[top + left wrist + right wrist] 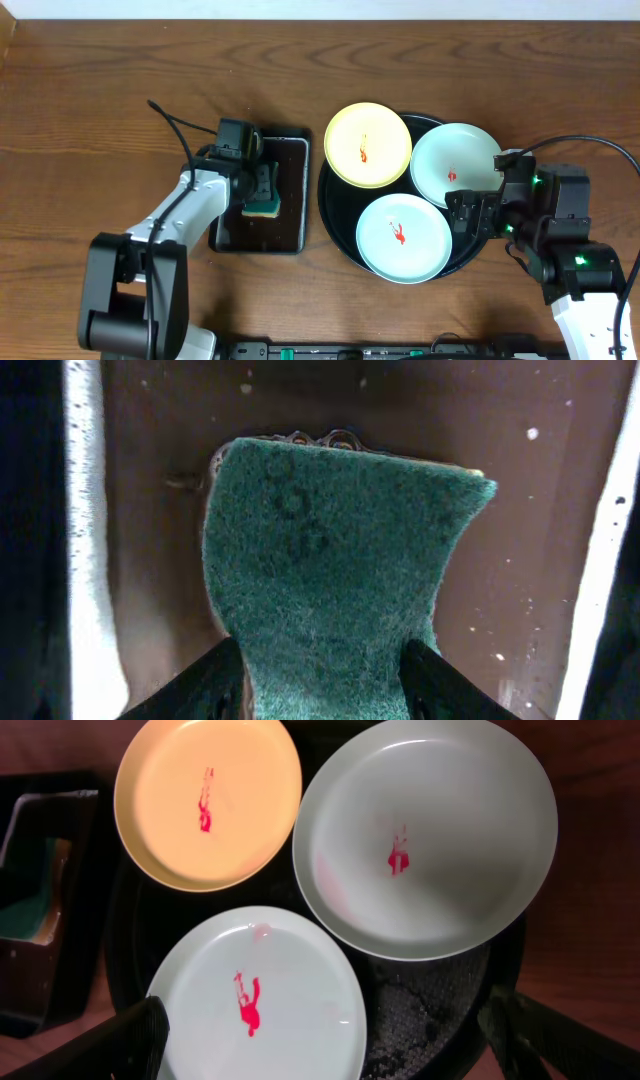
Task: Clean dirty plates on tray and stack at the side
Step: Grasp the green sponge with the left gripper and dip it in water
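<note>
Though edge to edge, plates [403, 238] over tray rim [327, 214]

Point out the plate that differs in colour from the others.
The pale yellow plate, at the tray's far-left rim. The far-right plate and the near plate are both pale blue-white.

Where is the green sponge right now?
In the overhead view, the sponge sits left of centre in the small rectangular tray beside the round tray, between the left gripper's fingers.
</note>
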